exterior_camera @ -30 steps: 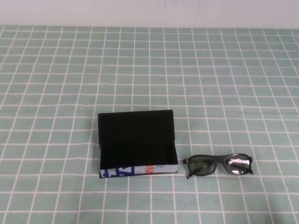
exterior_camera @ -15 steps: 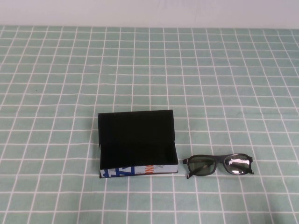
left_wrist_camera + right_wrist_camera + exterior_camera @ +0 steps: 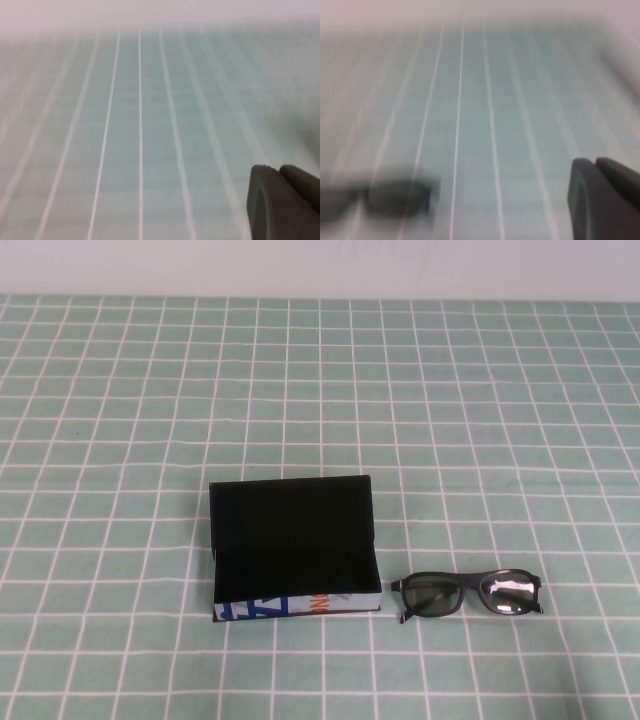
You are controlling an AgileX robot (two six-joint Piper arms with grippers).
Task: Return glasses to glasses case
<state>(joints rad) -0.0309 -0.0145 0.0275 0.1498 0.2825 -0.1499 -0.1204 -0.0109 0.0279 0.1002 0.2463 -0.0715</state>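
The glasses (image 3: 468, 595) lie in the lower right of the high view, folded flat on the bench (image 3: 450, 420), lenses facing the near edge, their black rims and dark greenish lenses plain against the cloth. Just to their left, close but apart, stands the glasses case (image 3: 294, 550), a little left of centre in the lower half of the frame. Its white front edge with blue and orange print faces the near side, its black-lined interior lies open with nothing visible inside, and its flap lid stands up behind, toward the far side. Beyond the case the green bench cloth with its white grid runs to a pale wall along the top of the frame.

Neither arm shows in the high view. The left tool (image 3: 283, 202) appears only as a dark piece in the lower right corner of the left wrist view, low over bare cloth; it is closed. The right tool (image 3: 603, 200) shows likewise in the lower right of the right wrist view, also closed, with the glasses (image 3: 375, 199) a dark blur at lower left.
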